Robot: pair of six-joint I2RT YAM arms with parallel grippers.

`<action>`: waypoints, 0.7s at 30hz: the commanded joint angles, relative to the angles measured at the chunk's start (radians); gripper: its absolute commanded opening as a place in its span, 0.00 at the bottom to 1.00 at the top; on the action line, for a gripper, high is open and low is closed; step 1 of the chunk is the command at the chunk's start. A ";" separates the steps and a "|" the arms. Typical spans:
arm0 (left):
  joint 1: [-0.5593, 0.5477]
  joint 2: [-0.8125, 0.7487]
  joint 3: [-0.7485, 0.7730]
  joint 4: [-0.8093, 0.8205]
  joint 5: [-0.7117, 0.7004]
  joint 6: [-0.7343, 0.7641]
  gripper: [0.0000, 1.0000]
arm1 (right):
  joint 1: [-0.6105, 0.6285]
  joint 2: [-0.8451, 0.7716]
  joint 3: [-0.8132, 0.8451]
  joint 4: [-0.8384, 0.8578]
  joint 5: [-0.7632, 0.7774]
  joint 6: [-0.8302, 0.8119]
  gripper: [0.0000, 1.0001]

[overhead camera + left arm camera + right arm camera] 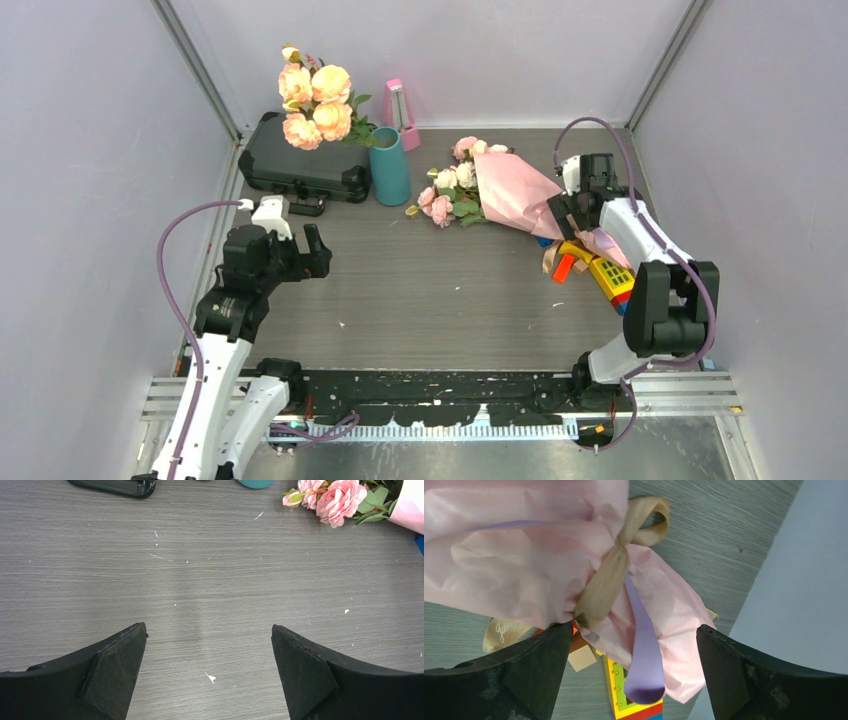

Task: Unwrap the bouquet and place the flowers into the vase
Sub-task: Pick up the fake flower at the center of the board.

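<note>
The bouquet (505,188) lies on the table at the back right, still in its pink crinkled paper (524,555), tied with a tan ribbon (606,580); a lilac strip (644,645) hangs from the knot. Its flowers (448,192), small pink and cream roses (340,497), point left toward the teal vase (390,165), which stands upright with peach-orange roses in it. My right gripper (565,215) hovers open over the tied end (631,635), jaws either side of the paper below the knot and apart from it. At mid-left my left gripper (300,228) is open over bare table (210,630), holding nothing.
A black case (300,160) lies at the back left with big peach-orange roses (315,100) leaning over it from the vase. A pink metronome-shaped object (400,115) stands behind the vase. Colourful toy blocks (600,275) lie under the bouquet's tail, close to the right wall.
</note>
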State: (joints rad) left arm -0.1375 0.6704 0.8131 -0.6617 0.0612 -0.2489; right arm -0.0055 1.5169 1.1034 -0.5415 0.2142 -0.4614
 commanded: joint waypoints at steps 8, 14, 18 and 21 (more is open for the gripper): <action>-0.004 -0.006 0.009 0.037 -0.006 0.020 0.98 | 0.006 0.175 0.122 0.003 -0.181 -0.100 0.98; -0.005 -0.002 0.009 0.038 -0.001 0.019 0.98 | 0.006 0.230 0.121 0.009 -0.199 -0.098 0.96; -0.005 -0.002 0.009 0.037 0.000 0.019 0.98 | 0.006 0.270 0.124 0.006 -0.199 -0.099 0.97; -0.006 -0.002 0.009 0.038 0.003 0.017 0.98 | 0.006 0.300 0.129 0.008 -0.200 -0.097 0.96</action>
State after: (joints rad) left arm -0.1375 0.6704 0.8131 -0.6621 0.0540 -0.2462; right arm -0.0063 1.7706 1.2091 -0.5419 0.0498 -0.5488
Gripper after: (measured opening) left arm 0.983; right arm 0.971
